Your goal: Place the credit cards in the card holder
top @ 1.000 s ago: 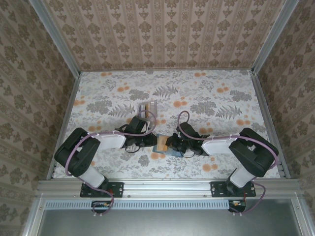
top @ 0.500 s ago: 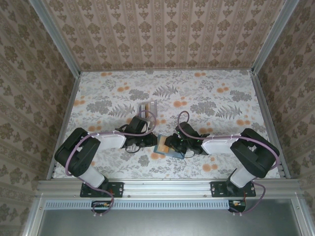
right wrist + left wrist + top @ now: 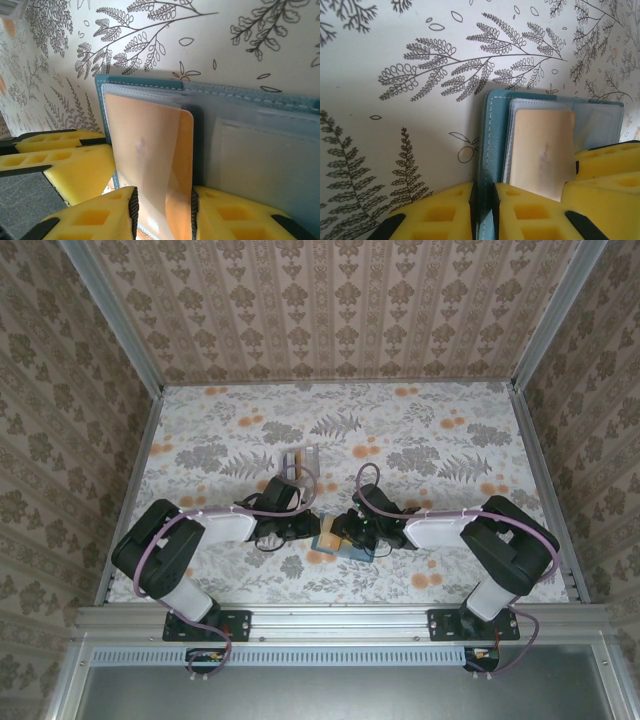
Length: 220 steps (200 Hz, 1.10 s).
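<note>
The card [image 3: 542,150] is yellow-orange, the wallet [image 3: 495,130] teal, the table [image 3: 395,130] fern-printed.

On a table [image 3: 450,430] covered in a pale floral print, the left gripper [image 3: 311,529] and right gripper [image 3: 347,532] meet near the middle, close to the near edge. Between them lies a thin yellow-orange rectangular plastic card [image 3: 328,536], on a dark teal folding wallet [image 3: 356,551]. A small clear plastic card holder with upright slots [image 3: 302,458] stands farther back, apart from both. Whether the jaws are parted cannot be told from above.
</note>
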Available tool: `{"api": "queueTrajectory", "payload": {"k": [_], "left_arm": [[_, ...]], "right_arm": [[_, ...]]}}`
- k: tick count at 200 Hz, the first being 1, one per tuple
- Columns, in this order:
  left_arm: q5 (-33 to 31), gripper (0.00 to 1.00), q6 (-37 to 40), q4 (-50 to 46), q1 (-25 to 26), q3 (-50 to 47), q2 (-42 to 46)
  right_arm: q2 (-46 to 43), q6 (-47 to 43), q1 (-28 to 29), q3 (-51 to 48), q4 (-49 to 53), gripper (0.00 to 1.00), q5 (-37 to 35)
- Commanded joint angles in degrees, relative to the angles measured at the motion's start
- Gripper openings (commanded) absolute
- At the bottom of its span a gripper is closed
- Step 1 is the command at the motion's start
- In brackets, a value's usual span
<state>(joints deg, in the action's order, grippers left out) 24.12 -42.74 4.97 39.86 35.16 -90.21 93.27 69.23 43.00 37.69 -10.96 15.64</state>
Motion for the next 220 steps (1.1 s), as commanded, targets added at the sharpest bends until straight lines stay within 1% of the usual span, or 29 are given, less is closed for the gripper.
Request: {"api": "queueTrajectory", "payload": {"k": [1, 21, 26, 39, 75, 103, 108, 131, 185, 220], "left_arm": [[3.34, 0.18, -1.47, -0.67, 0.16, -1.67, 1.82], [2.09, 0.18, -0.43, -4.49, -1.73, -1.75, 3.74], [1.94, 0.18, -0.29, -4.93, -2.39, -1.96, 4.37], [1.98, 0.18, -0.14, -4.94, -3.52, -2.73, 5.98], [0.82, 0.19, 1.69, -7.34, -5.14, -3.07, 9.8], [0.56, 0.19, 2.05, -6.05, -5.14, -3.52, 9.71], [0.57, 0.19, 1.98, -5.98, -5.14, -3.52, 9.56], [-0.05, 0.19, 1.35, -4.26, -4.64, -4.28, 9.3], [-0.46, 0.19, 1.81, -3.98, -3.78, -4.01, 7.89], [-0.74, 0.19, 1.61, -3.55, -3.31, -4.13, 7.1]], "right_arm": [[-0.71, -1.78, -0.15, 1.14, 4.16, 0.37, 0.06], [-2.92, -3.11, -0.74, 0.09, 7.08, 0.43, -1.04], [-3.41, -3.25, -0.9, -0.25, 7.38, 0.44, -0.98], [-4.5, -4.4, -1.21, -0.64, 8.11, 0.5, -0.87], [-9.2, -9.02, -1.22, -0.09, 15.68, 0.55, -3.29], [-13.16, -10.23, -1.25, -1.81, 20.31, 0.56, -6.31], [-15.37, -10.35, -1.21, -1.96, 21.29, 0.56, -6.82], [-17.8, -10.39, -1.26, -3.13, 23.41, 0.57, -8.06], [-16.33, -9.49, -1.3, -5.64, 22.04, 0.58, -8.23], [-16.3, -8.75, -1.26, -4.83, 23.59, 0.58, -8.04]]}}
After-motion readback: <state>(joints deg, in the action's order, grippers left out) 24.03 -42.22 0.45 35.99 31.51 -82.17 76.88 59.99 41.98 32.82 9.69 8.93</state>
